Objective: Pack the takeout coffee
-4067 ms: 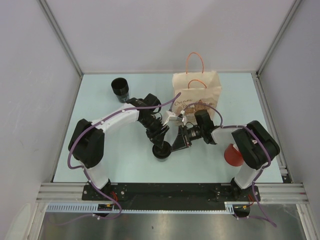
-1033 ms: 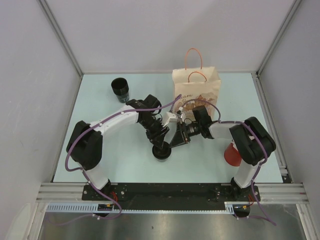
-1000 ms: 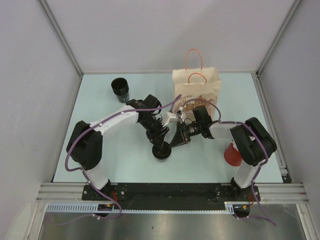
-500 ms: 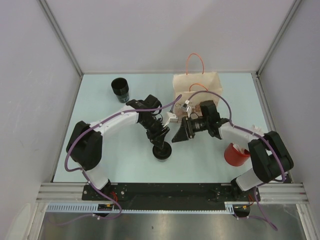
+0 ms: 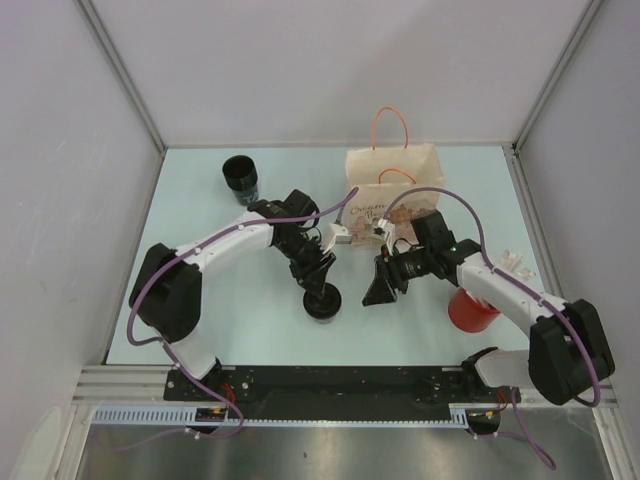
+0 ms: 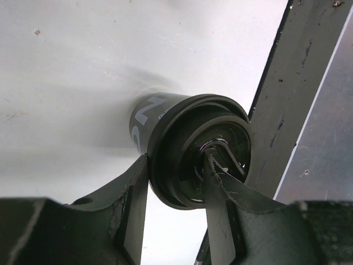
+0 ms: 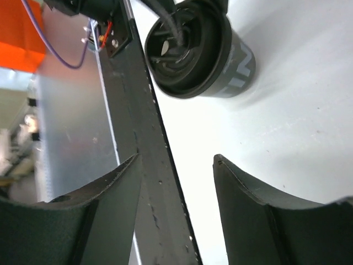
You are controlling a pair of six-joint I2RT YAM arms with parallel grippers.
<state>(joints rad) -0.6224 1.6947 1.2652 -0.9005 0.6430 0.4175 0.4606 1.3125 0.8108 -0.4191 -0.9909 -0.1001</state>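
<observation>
From above, the black cup (image 5: 323, 304) stands on the pale surface (image 5: 240, 320) near the front middle, well apart from the paper bag (image 5: 393, 183), which stands upright toward the back with its orange handles up. The left fingers (image 5: 318, 276) reach down onto the cup's top. The right fingers (image 5: 383, 288) hang just beside the cup on its right, apart and holding nothing. A second black cup (image 5: 240, 178) sits at the back left, and a red cup (image 5: 468, 315) stands at the right, partly under the right arm. In the left wrist view, the left fingers (image 6: 135, 204) are clamped on the black cup's (image 6: 165, 118) rim, one against the outer wall and the other down inside the top; white lettering shows on the cup's side, and a dark rail (image 6: 292, 105) runs past at the right. In the right wrist view, the right fingers (image 7: 248, 204) stand apart with only bare surface (image 7: 287, 138) between them, and the black cup (image 7: 231, 66) lies ahead, a dark finger dipping into its top.
</observation>
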